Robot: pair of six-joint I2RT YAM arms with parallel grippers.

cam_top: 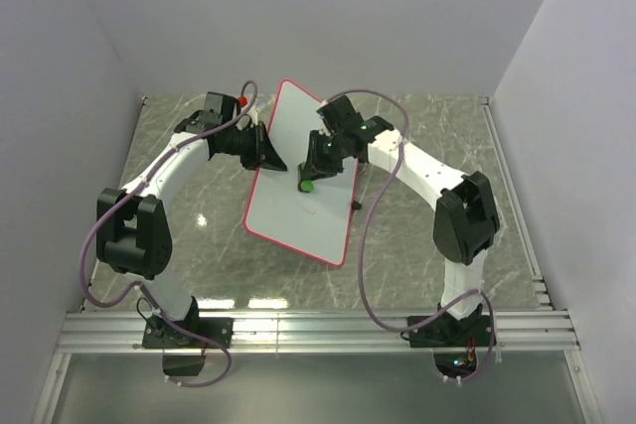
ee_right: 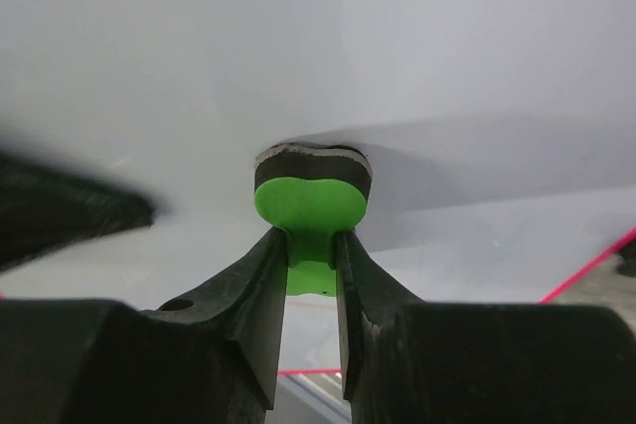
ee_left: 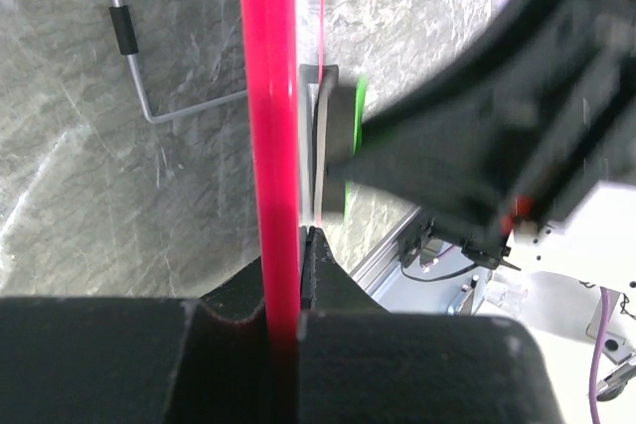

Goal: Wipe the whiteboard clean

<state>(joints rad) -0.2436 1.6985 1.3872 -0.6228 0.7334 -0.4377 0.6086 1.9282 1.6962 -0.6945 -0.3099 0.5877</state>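
Note:
The whiteboard (cam_top: 303, 181), white with a thin red rim, stands tilted above the marble table. My left gripper (cam_top: 270, 154) is shut on its left edge; in the left wrist view the red rim (ee_left: 270, 146) runs down between my jaws (ee_left: 294, 275). My right gripper (cam_top: 310, 168) is shut on the green bow-shaped eraser (cam_top: 307, 185). In the right wrist view the eraser (ee_right: 310, 211) sits between my fingers (ee_right: 311, 270) with its dark felt pad pressed against the white board face (ee_right: 298, 47). A faint marker trace shows on the board.
A small dark object (cam_top: 356, 206) lies on the table at the board's right edge. A thin metal wire stand (ee_left: 149, 76) shows behind the board. An aluminium rail (cam_top: 318, 330) runs along the near table edge. Grey walls close in the back and sides.

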